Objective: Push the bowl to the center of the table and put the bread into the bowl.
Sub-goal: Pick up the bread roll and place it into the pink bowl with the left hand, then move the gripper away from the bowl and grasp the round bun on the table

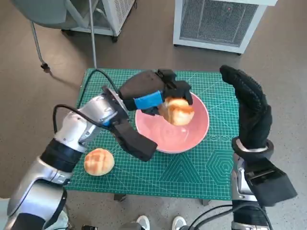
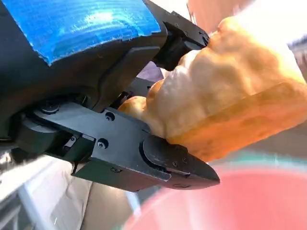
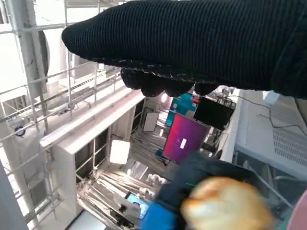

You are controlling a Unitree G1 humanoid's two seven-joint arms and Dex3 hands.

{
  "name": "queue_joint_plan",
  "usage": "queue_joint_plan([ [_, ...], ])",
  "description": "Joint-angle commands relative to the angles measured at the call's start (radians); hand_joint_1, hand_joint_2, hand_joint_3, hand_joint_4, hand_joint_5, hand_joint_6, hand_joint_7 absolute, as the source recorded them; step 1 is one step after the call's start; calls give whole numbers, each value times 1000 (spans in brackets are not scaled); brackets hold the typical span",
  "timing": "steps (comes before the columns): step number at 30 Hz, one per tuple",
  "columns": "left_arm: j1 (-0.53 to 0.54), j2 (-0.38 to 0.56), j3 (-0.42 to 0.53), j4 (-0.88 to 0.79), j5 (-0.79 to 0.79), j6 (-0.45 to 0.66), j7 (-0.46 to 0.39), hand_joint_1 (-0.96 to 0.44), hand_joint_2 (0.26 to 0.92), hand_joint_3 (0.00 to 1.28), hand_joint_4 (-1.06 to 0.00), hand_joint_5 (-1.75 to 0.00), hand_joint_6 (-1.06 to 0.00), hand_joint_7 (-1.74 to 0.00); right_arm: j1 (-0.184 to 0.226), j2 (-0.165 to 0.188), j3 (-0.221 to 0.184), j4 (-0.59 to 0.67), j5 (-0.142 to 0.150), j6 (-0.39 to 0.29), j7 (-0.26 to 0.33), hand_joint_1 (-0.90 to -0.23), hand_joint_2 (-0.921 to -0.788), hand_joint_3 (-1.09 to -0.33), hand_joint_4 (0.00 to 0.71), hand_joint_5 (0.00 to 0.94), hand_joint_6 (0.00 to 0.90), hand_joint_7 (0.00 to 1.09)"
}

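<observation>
While a second bun (image 1: 99, 161) is lying on the bench (image 1: 192, 175) at left, the left hand (image 1: 152, 93) is holding the bread (image 1: 176, 111) above the pink bowl (image 1: 192, 136). Right hand (image 1: 250, 108) is hovering beside the bowl, fingers curled, holding nothing.

Even daylight fills the head view; the bench (image 1: 192, 172) edges bow. Wrist views blur close up, overexposed toward 1 o'clock.
</observation>
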Motion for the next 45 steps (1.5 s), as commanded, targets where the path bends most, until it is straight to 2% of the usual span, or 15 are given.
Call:
queue_joint_plan([
  [1, -16, -31, -18, 48, 0, 28, -45, 0, 921, 96, -640, -1369, -645, -991, 26, 2, -2, -3, 8, 13, -2, -521, -921, -821, 277, 17, -1, 603],
  [4, -3, -50, -17, 63, -15, 70, -106, 0, 921, 140, -574, -1328, -581, -1181, 31, 5, -1, -10, 7, 16, -4, -519, -921, -820, 277, 17, -1, 603],
  [5, 8, -57, -13, 53, -28, 103, -160, 0, 921, 161, -548, -1337, -555, -1230, 32, 7, 0, -13, 7, 17, -5, -518, -921, -820, 277, 17, -1, 603],
  [6, 17, -62, -9, 44, -38, 127, -199, -5, 913, 160, -492, -1182, -501, -1129, 33, 8, 0, -15, 7, 18, -5, -518, -921, -820, 277, 17, -1, 603],
  [7, 29, -64, -6, 23, -49, 158, -260, -17, 910, 140, -464, -852, -465, -901, 35, 9, 0, -18, 8, 20, -5, -517, -921, -820, 277, 17, -1, 603],
  [8, 38, -65, -5, 7, -56, 181, -302, -37, 903, 107, -376, -556, -403, -682, 36, 9, 0, -20, 8, 22, -5, -517, -921, -820, 277, 17, -1, 603],
  [9, 46, -61, -2, -19, -72, 206, -368, -56, 896, 76, -289, -357, -354, -513, 36, 10, 0, -23, 9, 24, -5, -517, -921, -820, 277, 17, -1, 603],
  [12, 53, -51, -1, -76, -106, 260, -524, -106, 873, 31, -111, -117, -244, -277, 38, 10, -1, -27, 12, 27, -3, -518, -921, -820, 277, 17, -1, 603],
  [15, 44, -37, -16, -109, -113, 269, -629, -165, 845, 11, -36, -38, -170, -177, 40, 10, -3, -27, 13, 26, -2, -519, -921, -818, 277, 17, -1, 603],
  [18, 48, -19, -21, -140, -108, 260, -674, -217, 825, 4, -11, -12, -136, -137, 40, 10, -4, -29, 12, 28, -3, -520, -921, -817, 277, 17, -1, 605],
  [30, 135, 72, 51, -347, -138, 262, -726, -371, 787, 0, 1, 1, -32, -71, 42, 15, 2, -46, -10, 44, -14, -517, -921, -821, 275, 15, -1, 609],
  [38, 247, 206, 222, -589, -270, 270, -799, -336, 774, 0, 1, 1, -48, -78, 50, 15, 8, -64, -12, 53, -12, -515, -921, -824, 274, 14, -1, 608],
  [45, 445, 391, 466, -767, -433, 173, -784, -376, 772, 0, 1, 1, -78, -90, 50, 13, 13, -74, -2, 64, -6, -514, -921, -827, 273, 14, -1, 612],
])
